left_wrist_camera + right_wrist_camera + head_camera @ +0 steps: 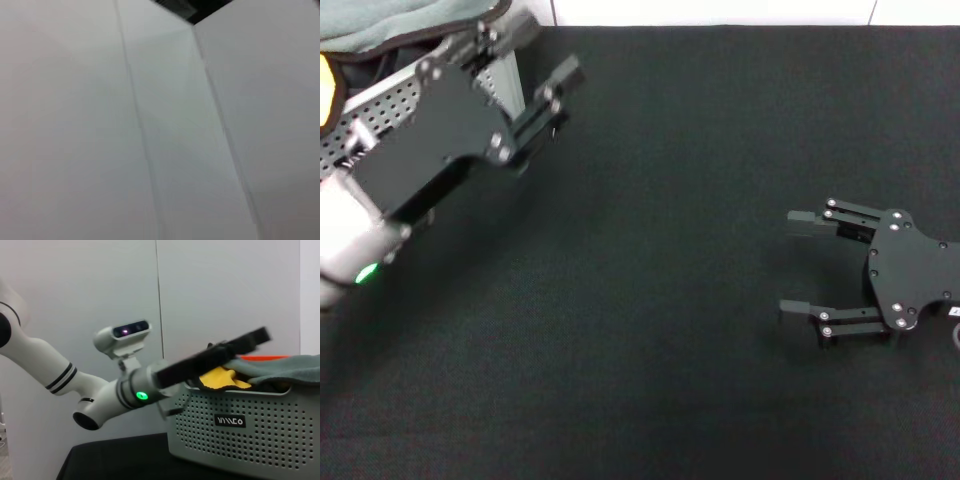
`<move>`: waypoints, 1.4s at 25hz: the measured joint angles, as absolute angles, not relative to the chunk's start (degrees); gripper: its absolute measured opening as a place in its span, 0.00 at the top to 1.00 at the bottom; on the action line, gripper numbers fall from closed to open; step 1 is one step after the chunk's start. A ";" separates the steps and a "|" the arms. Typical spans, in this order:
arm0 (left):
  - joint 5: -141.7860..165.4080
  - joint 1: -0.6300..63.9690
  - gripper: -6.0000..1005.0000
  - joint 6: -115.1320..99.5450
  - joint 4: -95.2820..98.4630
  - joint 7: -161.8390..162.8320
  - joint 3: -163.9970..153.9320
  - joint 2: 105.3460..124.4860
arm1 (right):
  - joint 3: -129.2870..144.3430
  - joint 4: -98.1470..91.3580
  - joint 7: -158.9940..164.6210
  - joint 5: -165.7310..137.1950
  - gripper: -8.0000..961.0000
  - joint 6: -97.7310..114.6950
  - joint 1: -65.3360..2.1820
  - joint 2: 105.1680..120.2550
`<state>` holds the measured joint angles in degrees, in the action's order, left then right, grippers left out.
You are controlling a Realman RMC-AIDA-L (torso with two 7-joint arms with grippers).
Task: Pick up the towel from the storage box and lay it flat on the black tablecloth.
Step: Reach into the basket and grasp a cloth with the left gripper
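Note:
The towel (390,25) lies heaped in the storage box (390,100) at the far left, grey-teal side up with a yellow fold showing. In the right wrist view the towel (280,365) spills over the rim of the box (250,440). My left gripper (545,55) is open and empty, raised at the box's near corner, with one finger over the rim; it also shows in the right wrist view (250,340). My right gripper (798,262) is open and empty, low over the black tablecloth (670,200) at the right. The left wrist view shows mostly white wall.
A white wall (720,10) runs behind the tablecloth's far edge. My left arm (362,272), with a green light on it, hides much of the box's front wall. An orange edge (260,357) shows behind the box.

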<state>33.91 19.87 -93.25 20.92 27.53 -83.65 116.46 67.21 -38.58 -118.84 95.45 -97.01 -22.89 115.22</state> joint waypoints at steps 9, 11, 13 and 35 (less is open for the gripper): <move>33.98 22.58 0.47 -83.38 20.86 19.97 -75.26 118.45 | 67.32 -38.49 -118.85 95.45 0.08 -97.37 -22.67 115.30; 33.95 22.54 0.47 -81.58 21.07 18.33 -74.44 118.46 | 67.41 -38.49 -118.84 95.45 0.08 -97.38 -22.67 115.31; 33.85 22.32 0.47 -80.49 21.14 16.87 -74.20 118.47 | 67.47 -38.49 -118.84 95.45 0.08 -97.39 -22.67 115.31; 33.30 22.94 0.47 -70.55 20.88 4.04 -68.74 119.88 | 67.59 -38.49 -118.74 95.45 0.08 -97.60 -22.94 115.40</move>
